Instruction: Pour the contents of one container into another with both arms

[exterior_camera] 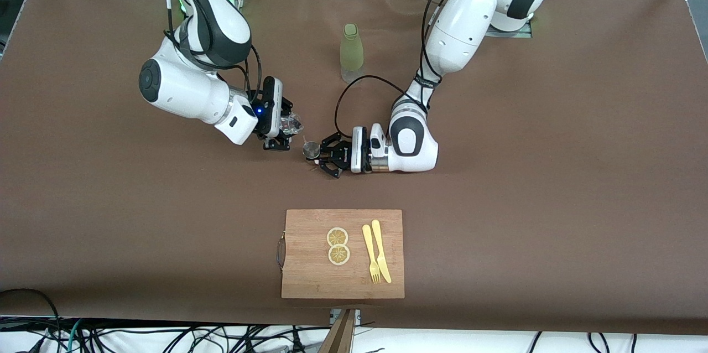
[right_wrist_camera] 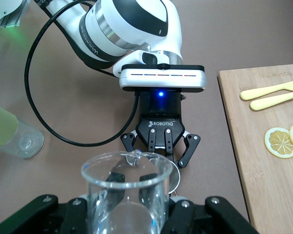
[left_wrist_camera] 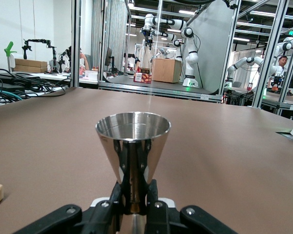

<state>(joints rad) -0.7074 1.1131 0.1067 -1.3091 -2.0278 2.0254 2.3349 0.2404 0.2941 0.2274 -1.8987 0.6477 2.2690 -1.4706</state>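
Two robot arms meet above the middle of the brown counter (exterior_camera: 110, 203), with the bottle (exterior_camera: 352, 51) as the fixed landmark farther from the front camera. The left gripper (exterior_camera: 319, 156) is clenched on the narrow waist of the silvery metal jigger (exterior_camera: 310, 149), holding it upright with its round rim open to the top; in the left wrist view its fingers (left_wrist_camera: 118, 195) press against the jigger's (left_wrist_camera: 133, 146) stem from both sides. The right gripper (exterior_camera: 289, 130) is clamped around the clear glass cup (exterior_camera: 291, 123), which hangs tipped just beside and above the jigger, toward the right arm's end of the counter. In the right wrist view the cup's (right_wrist_camera: 127, 195) rim sits just below and to the left of the left gripper (right_wrist_camera: 162, 163). Nearer to the front camera than the bottle lies a wooden cutting board (exterior_camera: 310, 281) carrying two lemon slices (exterior_camera: 337, 245), a yellow fork (exterior_camera: 370, 253) and a yellow knife (exterior_camera: 381, 250).
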